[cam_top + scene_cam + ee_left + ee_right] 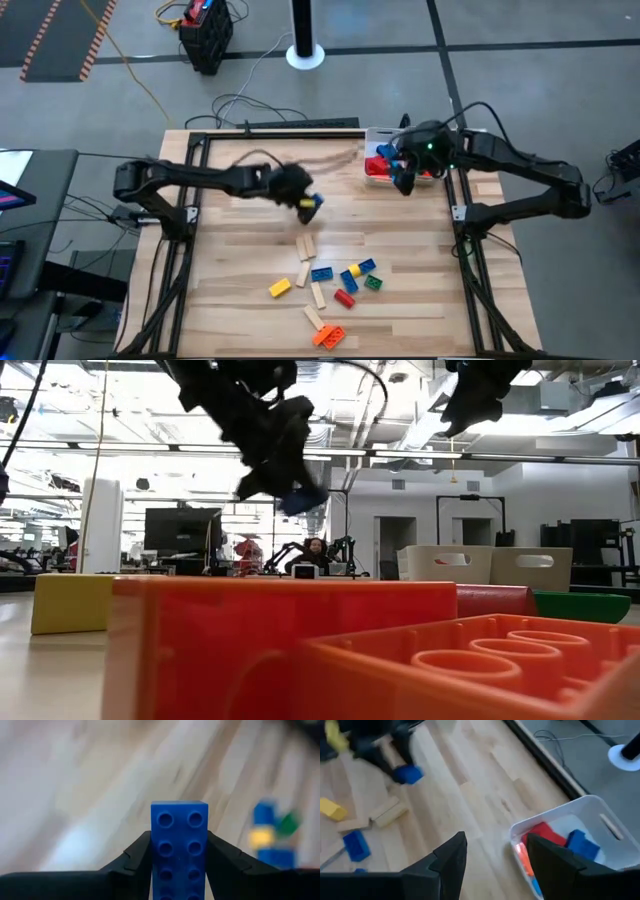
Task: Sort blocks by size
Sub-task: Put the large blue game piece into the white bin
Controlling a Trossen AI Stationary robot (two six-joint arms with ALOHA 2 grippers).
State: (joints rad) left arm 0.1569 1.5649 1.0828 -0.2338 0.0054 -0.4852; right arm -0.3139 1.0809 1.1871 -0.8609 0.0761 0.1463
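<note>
My left gripper [305,199] is over the middle of the table, shut on a blue studded brick [179,851], well above the wood in the low view [301,498]. My right gripper [495,857] is open and empty, above the near edge of a white tray [580,810] at the table's far right that holds red, blue and orange bricks [380,165]. Loose blocks lie flat on the table's near half: pale wooden bars [305,247], a yellow brick [280,288], blue bricks [322,273], a green one [373,283], a red one [344,298] and an orange one [328,336]. My left gripper pinches the blue brick's two long sides [156,855] between its two fingers [137,857], which lie along the brick. Its studded face shows to the wrist camera and its free end sticks out past the fingertips. The brick is lifted clear of the table.
The loose blocks cluster near the table's front centre [330,285]. The black frame rails [470,260] run along the table's left and right sides. Bare wood lies between the cluster and the tray [400,230].
</note>
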